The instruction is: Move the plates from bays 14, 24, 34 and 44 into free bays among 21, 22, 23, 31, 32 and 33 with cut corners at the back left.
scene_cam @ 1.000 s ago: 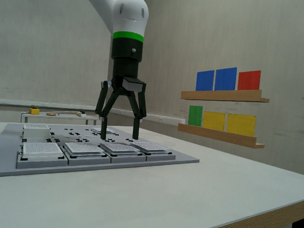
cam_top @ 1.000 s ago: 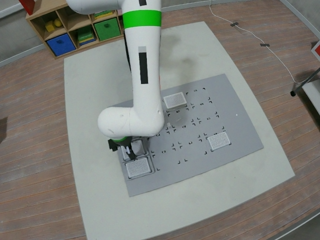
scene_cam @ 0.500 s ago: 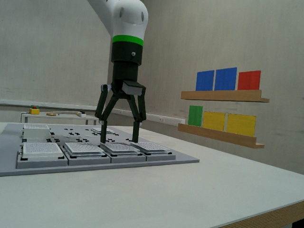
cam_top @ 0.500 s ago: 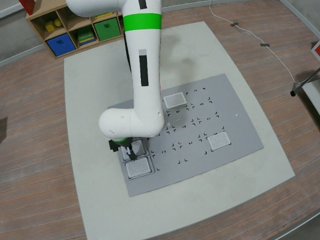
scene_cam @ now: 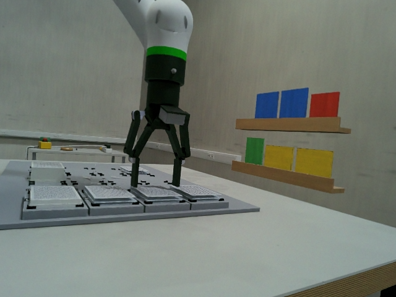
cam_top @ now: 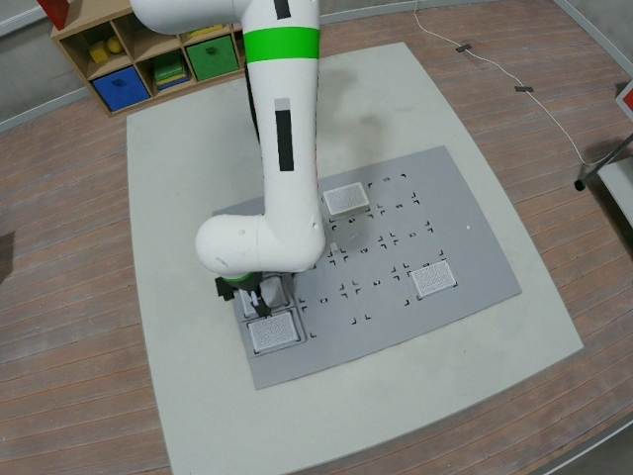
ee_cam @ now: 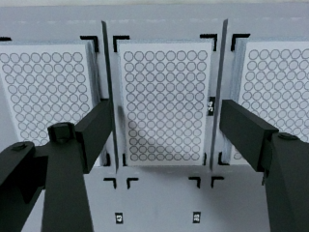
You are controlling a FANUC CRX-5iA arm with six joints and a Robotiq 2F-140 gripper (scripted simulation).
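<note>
Your tool (scene_cam: 155,184), a black two-finger gripper on the white arm with a green band (cam_top: 281,43), stands open and holds nothing. Its fingers straddle a white sealed well plate (ee_cam: 165,99) with a grid of printed circles, one finger at the plate's 9 o'clock side and the other at its 3 o'clock side, both in the narrow gaps beside it. In the exterior view the fingertips reach down to about the plate's level; whether they touch it cannot be told.

That plate lies flat inside its black corner pieces on a raised floor. A like plate (ee_cam: 45,94) sits just beside it at 9 o'clock and another (ee_cam: 277,92) at 3 o'clock. In the exterior view you see four such plates in a row on raised grey steps, the straddled one (scene_cam: 156,192) third from the left.

All rest on a grey deck board (cam_top: 475,239) marked with black corner brackets, which lies on a pale surface (cam_top: 357,419). From the top, two more white plates (cam_top: 346,197) (cam_top: 433,278) sit well apart on the deck.
</note>
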